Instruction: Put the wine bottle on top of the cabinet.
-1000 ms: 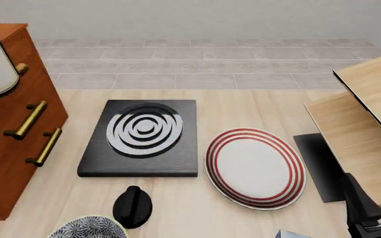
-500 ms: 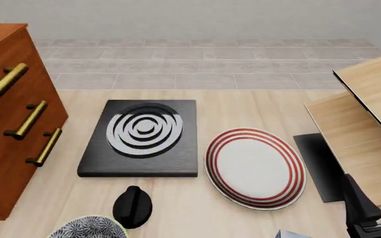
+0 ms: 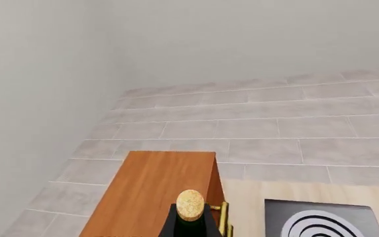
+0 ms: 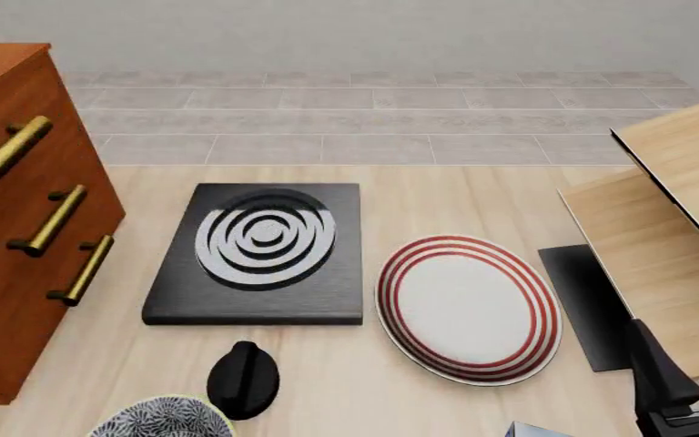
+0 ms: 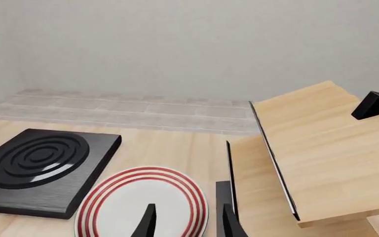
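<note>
Wine bottle (image 3: 190, 217) with its cork over the cabinet (image 3: 153, 192) top, left gripper's hold hidden — can't tell, right gripper (image 5: 186, 222) open, empty, to the right of the striped plate (image 5: 140, 205).

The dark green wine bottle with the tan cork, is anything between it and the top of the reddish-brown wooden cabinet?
Nothing visible. In the left wrist view the dark green wine bottle with its tan cork sits over the reddish-brown wooden cabinet, whose visible top is bare. The bottle's base is out of frame, so contact cannot be told.
</note>
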Controlling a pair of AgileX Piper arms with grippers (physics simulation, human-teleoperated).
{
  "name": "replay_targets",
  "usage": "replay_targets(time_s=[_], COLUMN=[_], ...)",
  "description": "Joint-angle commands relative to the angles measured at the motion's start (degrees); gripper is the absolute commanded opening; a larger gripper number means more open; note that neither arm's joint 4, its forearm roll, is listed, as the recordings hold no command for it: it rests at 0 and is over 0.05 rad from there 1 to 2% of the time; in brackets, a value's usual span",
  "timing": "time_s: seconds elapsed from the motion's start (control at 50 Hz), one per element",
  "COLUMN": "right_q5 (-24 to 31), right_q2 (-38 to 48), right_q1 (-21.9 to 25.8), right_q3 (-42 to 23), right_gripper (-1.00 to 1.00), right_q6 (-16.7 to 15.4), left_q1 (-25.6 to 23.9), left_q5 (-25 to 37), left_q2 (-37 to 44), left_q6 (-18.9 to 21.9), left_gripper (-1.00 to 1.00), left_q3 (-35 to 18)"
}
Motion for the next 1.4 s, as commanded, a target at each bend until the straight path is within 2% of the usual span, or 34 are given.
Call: replay_targets(time_s=[0.02, 0.2, 0.26, 0.34, 0.72, 0.86, 1.16, 1.18, 1.4], right_q5=[0.1, 0.1, 0.2, 0.1, -0.1, 0.0, -0.5, -0.4, -0.9], right_q2=[0.0, 0.0, 0.0, 0.0, 0.1, 0.2, 1.4, 1.3, 2.2], right_q1=[0.0, 0.0, 0.0, 0.1, 0.0, 0.1, -0.1, -0.1, -0.1], right_q3=[0.0, 0.0, 0.0, 0.1, 0.5, 0.6, 0.7, 0.7, 0.6], right_gripper=[1.0, 1.0, 1.0, 1.0, 1.0, 1.0, 1.0, 1.0, 1.0], right_q6=[-0.1, -0.2, -0.2, -0.4, -0.8, -1.0, -1.4, -1.6, -1.8], left_q1=[6.3, 11.0, 13.2, 13.0, 14.3, 13.8, 13.8, 13.7, 13.5], left_q5=[-5.1, -9.2, -10.8, -12.5, -16.8, -19.6, -22.6, -23.1, -24.3], left_q2=[1.0, 2.3, 3.1, 2.7, 2.6, 1.7, 2.3, 2.3, 1.4], left_q6=[0.2, -0.1, -1.8, -1.8, -2.1, -1.3, -1.9, -1.8, -2.5], left_gripper=[-1.0, -1.0, -1.0, -1.0, -1.0, -1.0, -1.0, 1.0, 1.0], left_q3=[3.1, 6.2, 6.9, 10.6, 18.5, 23.6, 27.0, 27.6, 30.1])
